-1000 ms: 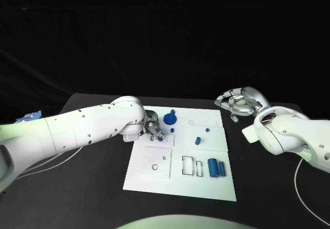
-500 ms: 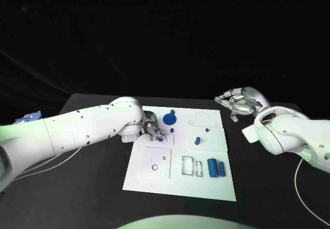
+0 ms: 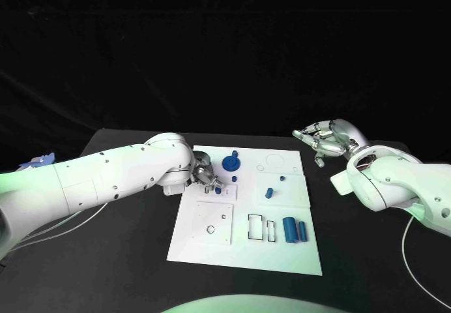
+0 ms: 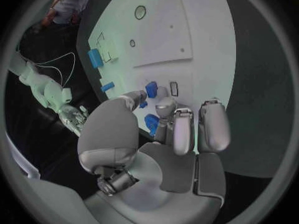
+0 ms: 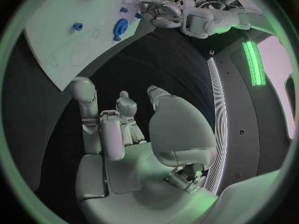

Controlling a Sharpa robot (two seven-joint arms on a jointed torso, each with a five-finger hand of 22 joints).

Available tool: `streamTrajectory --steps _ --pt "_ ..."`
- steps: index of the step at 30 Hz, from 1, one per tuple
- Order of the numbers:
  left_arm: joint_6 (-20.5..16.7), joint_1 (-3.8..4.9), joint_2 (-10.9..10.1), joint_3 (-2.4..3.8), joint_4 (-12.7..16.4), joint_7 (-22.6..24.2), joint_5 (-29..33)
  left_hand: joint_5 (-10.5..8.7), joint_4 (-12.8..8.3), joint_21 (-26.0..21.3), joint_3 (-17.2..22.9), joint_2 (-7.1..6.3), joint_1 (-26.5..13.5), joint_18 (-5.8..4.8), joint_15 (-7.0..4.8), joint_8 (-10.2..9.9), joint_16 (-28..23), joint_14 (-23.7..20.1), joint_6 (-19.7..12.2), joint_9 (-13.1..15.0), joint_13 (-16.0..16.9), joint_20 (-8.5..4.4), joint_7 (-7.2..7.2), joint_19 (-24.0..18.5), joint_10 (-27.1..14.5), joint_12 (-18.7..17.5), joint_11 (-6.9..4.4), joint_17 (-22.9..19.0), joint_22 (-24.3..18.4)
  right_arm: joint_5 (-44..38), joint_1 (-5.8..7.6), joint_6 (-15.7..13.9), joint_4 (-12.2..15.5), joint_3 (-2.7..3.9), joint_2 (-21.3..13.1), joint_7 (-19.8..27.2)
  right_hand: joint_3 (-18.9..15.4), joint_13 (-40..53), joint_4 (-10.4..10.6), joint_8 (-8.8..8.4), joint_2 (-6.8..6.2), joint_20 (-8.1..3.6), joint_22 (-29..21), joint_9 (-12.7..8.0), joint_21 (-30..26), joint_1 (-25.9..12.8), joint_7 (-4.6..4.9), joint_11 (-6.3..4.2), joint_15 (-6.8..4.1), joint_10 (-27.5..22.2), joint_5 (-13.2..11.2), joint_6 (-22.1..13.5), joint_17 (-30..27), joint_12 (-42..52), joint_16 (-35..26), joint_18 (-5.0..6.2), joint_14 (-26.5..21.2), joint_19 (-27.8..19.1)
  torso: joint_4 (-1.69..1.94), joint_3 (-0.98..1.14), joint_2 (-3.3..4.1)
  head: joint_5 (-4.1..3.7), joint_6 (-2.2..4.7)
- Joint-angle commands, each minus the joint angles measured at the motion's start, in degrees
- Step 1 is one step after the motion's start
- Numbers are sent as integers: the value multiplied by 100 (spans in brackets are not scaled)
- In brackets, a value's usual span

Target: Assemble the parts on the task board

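Observation:
The white task board (image 3: pixel 246 244) lies mid-table. My left hand (image 3: pixel 205 175) rests over its far left part, and the tips of thumb and a finger pinch a small blue part (image 3: pixel 218 191) at a small square plate; in the left wrist view that blue part (image 4: pixel 151 88) sits beside a narrow slot (image 4: pixel 174 88). A round blue part (image 3: pixel 232 160) and a small blue peg (image 3: pixel 235 175) stand just beyond the hand. My right hand (image 3: pixel 322 140) hovers off the board's far right corner, fingers apart, holding nothing.
Two blue cylinders (image 3: pixel 296 229) lie at the board's right side next to rectangular slots (image 3: pixel 257 225). A small blue piece (image 3: pixel 270 192) and a tiny one (image 3: pixel 282 177) sit on the right half. White cables (image 3: pixel 410 248) trail on the black table.
My left hand has shifted slightly at the small plate, fingertips staying by the small blue part. The right hand has barely moved.

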Motion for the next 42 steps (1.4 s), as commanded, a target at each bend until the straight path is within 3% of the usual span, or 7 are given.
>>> streamTrajectory --steps 1,6,12,17,28,37,42 --pt "-192 3 -34 52 96 59 126 -47 1 19 -52 9 -49 -56 -50 -30 19 432 23 5 -13 -10 -2 24 38 26 0 828 1 8 -7 -22 -34 1 8 7 -64 -3 -4 44 14 -24 -4 -8 -26 -81 1 0 -33 -40 -45 -38 362 16 -39 54 300 -15 14 2 0 -46 12" --pt "-268 16 -134 176 213 70 309 -172 4 26 -163 -4 -94 -61 -30 -107 22 431 -73 -21 -108 -9 34 27 -42 -46 28 832 24 19 -15 -23 -89 0 20 7 -96 -15 -3 53 26 -24 -14 -11 -42 -111 2 0 -33 -50 -56 -44 350 11 -46 57 296 -19 11 7 0 -10 8" --pt "-302 56 -247 276 237 62 380 -225 -2 21 -208 10 -71 -60 -11 -183 17 428 -135 -56 -152 -2 61 22 -83 -79 51 822 18 34 -23 -15 -113 0 23 10 -96 -15 -3 53 26 -24 -14 -11 -42 -111 2 0 -33 -50 -56 -44 350 11 -46 57 296 -19 10 11 -5 -19 16" --pt "-246 162 -313 338 72 89 311 -166 -17 -7 -219 37 174 -51 33 -347 -1 415 -216 -151 -240 27 122 -5 -166 -142 103 784 -29 38 -25 -5 -114 -1 16 4 -112 -8 -5 57 31 -24 -11 -13 -41 -124 2 0 -33 -45 -61 -47 351 18 -46 56 297 -17 5 3 3 -34 34" --pt "-82 352 -156 359 -557 244 19 -157 -12 -44 -256 44 329 -40 95 -547 -6 409 -339 -267 -374 68 210 -39 -284 -239 177 776 -89 40 -26 17 -112 -1 22 -2 -123 -12 -16 66 43 -24 -10 -15 -45 -105 1 -1 -33 -47 -32 -50 356 19 -45 56 298 -15 5 1 11 -41 60" --pt "38 375 109 357 -1007 316 -120 -161 -10 -41 -261 53 346 -42 103 -571 4 415 -347 -283 -373 75 221 -37 -288 -236 187 798 -80 39 -26 27 -104 -1 33 2 -138 -10 -19 79 57 -25 -6 -19 -47 -76 0 -2 -34 -46 18 -56 355 26 -46 55 298 -10 15 -2 8 -38 60" --pt "193 374 296 318 -1300 330 -169 -170 -8 -44 -274 49 352 -40 111 -590 7 417 -355 -295 -394 82 231 -40 -306 -250 196 805 -86 38 -27 36 -105 -1 41 5 -145 -12 -20 85 64 -25 -9 -21 -55 -61 -1 -2 -35 -47 46 -58 354 27 -47 56 298 -11 8 -5 10 -20 62"
